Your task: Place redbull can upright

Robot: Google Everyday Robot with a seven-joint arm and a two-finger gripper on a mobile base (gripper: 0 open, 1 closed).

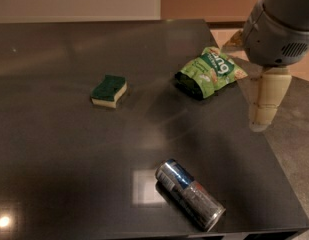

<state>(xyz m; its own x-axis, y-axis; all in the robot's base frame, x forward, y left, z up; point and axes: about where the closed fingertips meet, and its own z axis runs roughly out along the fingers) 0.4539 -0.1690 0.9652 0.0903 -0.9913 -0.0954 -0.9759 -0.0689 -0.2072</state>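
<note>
Dark worktop (54, 174) filling most of the frame, my pincer (264, 109) hanging at the right edge, near the bag, how open I cannot tell, green snack bag (211, 71) at upper right, redbull can (190, 194) lying on its side at bottom centre, green sponge (109, 90) left of centre.

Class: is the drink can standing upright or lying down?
Lying down: the can rests lengthwise on the table. The end effector hangs at the table's right edge, apart from it.
</note>
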